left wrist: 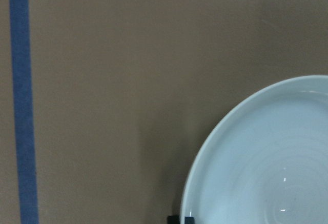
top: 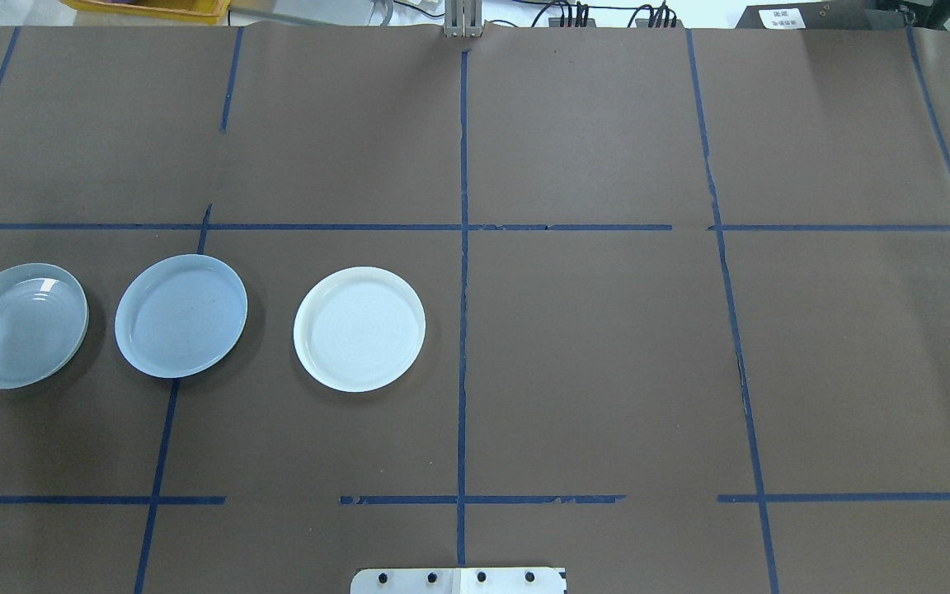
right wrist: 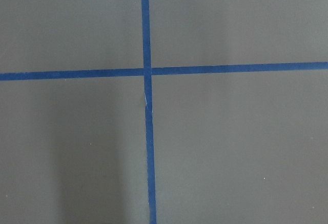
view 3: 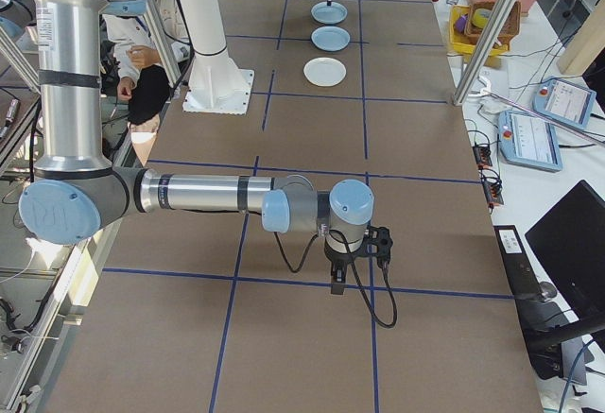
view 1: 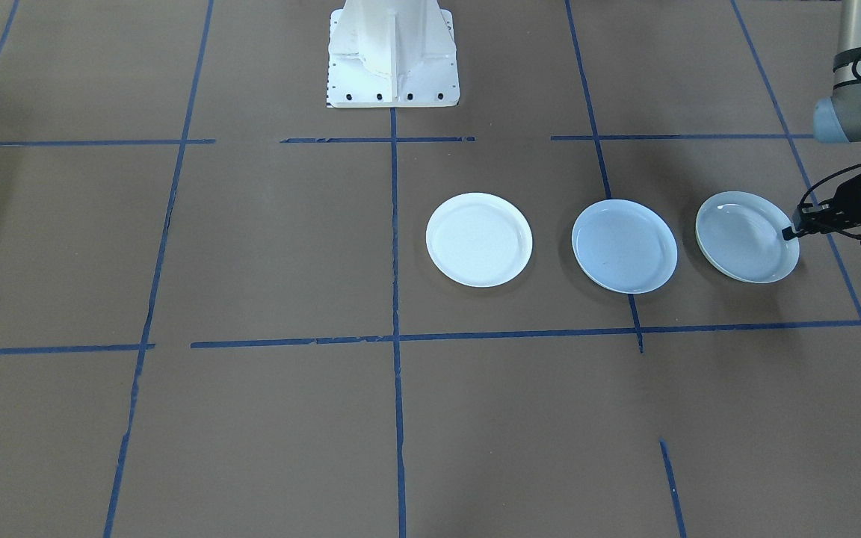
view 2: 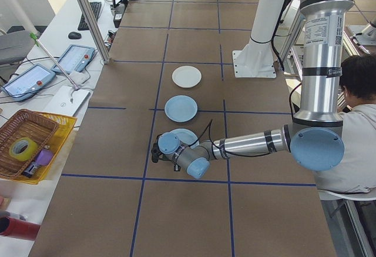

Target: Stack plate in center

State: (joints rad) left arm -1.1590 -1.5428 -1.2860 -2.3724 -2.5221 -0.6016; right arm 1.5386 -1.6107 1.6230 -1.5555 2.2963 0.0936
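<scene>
Left arm | your left gripper (view 1: 791,233) is sitting at the glossy pale blue plate's outer edge; finger spread untellable | round pale blue shallow plate (view 1: 624,246) is lying just inboard, mid-row | right arm is parked well apart.

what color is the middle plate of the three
Pale blue, with a few faint dark specks; the middle plate shows best in the overhead exterior view.
</scene>
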